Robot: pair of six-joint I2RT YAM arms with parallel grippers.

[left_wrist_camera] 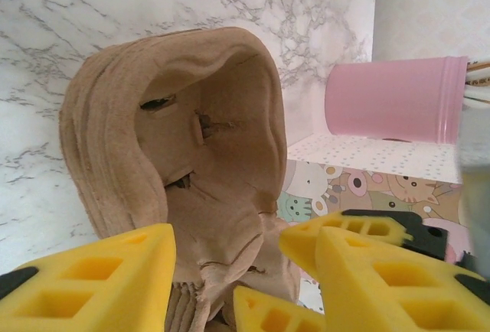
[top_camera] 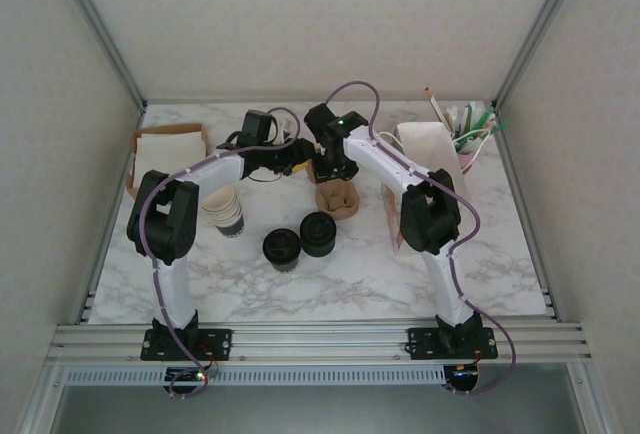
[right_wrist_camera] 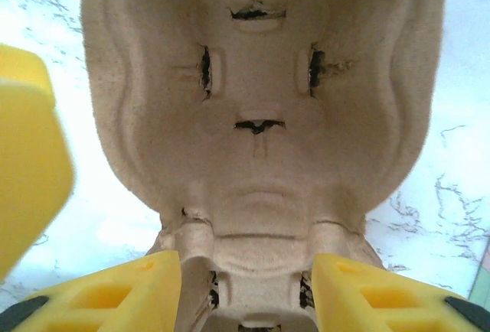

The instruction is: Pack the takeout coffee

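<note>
A stack of brown pulp cup carriers [top_camera: 337, 199] lies on the marble table, with both grippers over its far end. My left gripper [top_camera: 300, 165] is open [left_wrist_camera: 243, 259], and its yellow fingers [left_wrist_camera: 84, 286] stand wide around the carrier stack [left_wrist_camera: 191, 133] and a finger of the other gripper. My right gripper [top_camera: 335, 168] is open [right_wrist_camera: 246, 275], its fingers [right_wrist_camera: 99, 294] close beside the far end of the carrier [right_wrist_camera: 260, 102]. In front of the carriers stand two black round-topped things. The left one [top_camera: 282, 248] looks like the lidded takeout coffee and the right one [top_camera: 318, 233] like stacked lids.
A stack of lidless cream cups [top_camera: 225, 209] stands left of the black-topped things. White napkins in a brown tray [top_camera: 165, 149] sit at the back left. At the back right are a pink cup [left_wrist_camera: 394, 99] with straws [top_camera: 465, 119] and a cartoon-patterned box [left_wrist_camera: 360, 187].
</note>
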